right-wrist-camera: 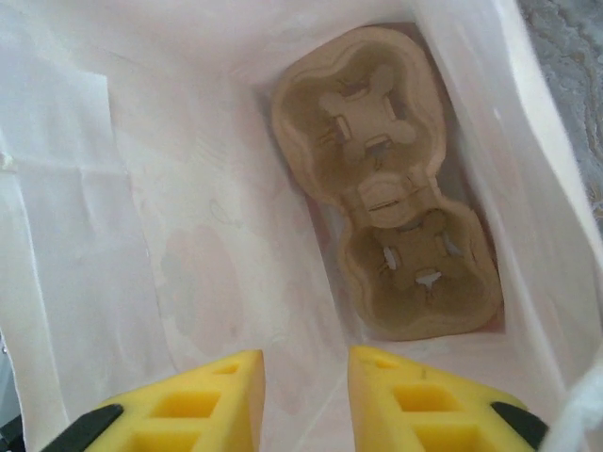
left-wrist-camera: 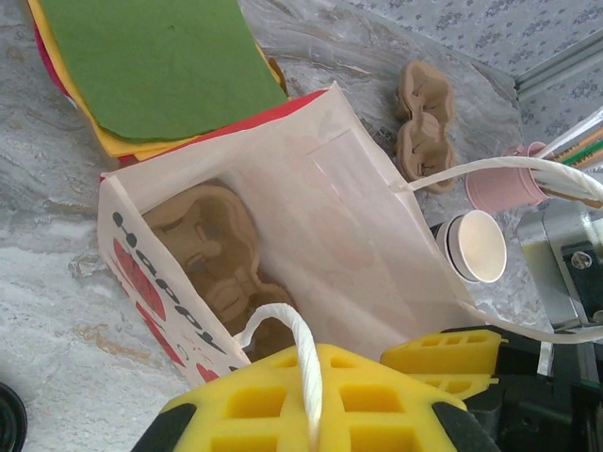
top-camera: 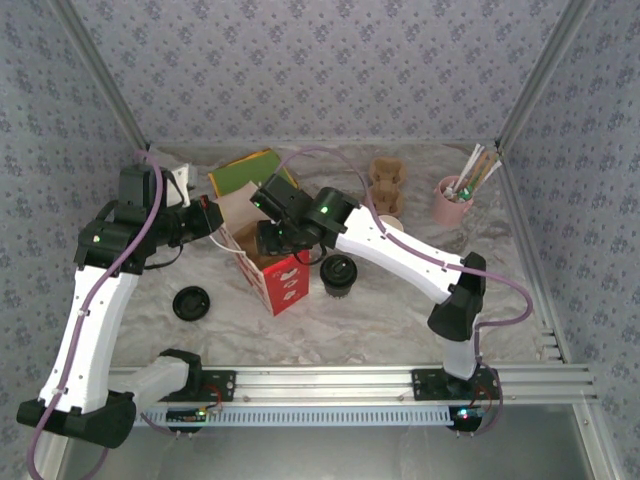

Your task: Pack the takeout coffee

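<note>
The left gripper (left-wrist-camera: 367,363) was shut tight on the rope handle (left-wrist-camera: 303,348) of the red-and-white bag (top-camera: 284,283). The right gripper (right-wrist-camera: 306,372) hung inside the bag, fingers a little apart, holding nothing. The takeout coffee (top-camera: 340,275) sat near the middle of the worktop (top-camera: 400,320), just beside the bag.

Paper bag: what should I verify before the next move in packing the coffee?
1. Paper bag upright, mouth open: ok.
2. Left gripper shut on the bag handle: ok.
3. Cup carrier flat on the bag's bottom, both wells empty: ok.
4. Right gripper open and empty, inside the bag: ok.
5. Takeout coffee packed: not ok, it stands on the table beside the bag.
</note>
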### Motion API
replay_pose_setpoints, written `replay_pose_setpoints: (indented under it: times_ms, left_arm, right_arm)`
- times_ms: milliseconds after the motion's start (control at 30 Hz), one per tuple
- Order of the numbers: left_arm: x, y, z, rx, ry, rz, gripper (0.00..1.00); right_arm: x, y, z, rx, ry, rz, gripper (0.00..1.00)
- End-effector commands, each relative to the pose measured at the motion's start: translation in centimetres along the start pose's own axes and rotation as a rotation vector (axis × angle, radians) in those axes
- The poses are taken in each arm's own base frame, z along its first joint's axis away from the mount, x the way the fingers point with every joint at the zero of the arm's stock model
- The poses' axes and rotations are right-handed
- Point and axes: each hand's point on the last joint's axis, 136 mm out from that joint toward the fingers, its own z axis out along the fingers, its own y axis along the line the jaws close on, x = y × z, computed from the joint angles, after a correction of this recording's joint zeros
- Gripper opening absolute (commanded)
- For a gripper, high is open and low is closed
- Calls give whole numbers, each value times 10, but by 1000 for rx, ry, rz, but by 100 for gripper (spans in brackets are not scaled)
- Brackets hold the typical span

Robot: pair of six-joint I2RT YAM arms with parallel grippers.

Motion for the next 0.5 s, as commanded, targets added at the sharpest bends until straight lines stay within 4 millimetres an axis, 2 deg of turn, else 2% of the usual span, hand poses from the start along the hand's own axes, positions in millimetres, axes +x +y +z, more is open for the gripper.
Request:
replay_pose_setpoints:
  times_ms: [0, 233, 467]
  left_arm:
    - [0, -1, 1, 1, 0, 27, 0]
    - [2, -1, 2, 2, 6, 24, 1]
    - [3, 1, 2, -3, 6, 25, 0]
  right_arm:
    - [0, 0, -12, -5, -15, 1, 31]
    - [-8, -6, -20, 51, -65, -7, 46]
    - [-10, -9, -22, 50, -96, 48, 45]
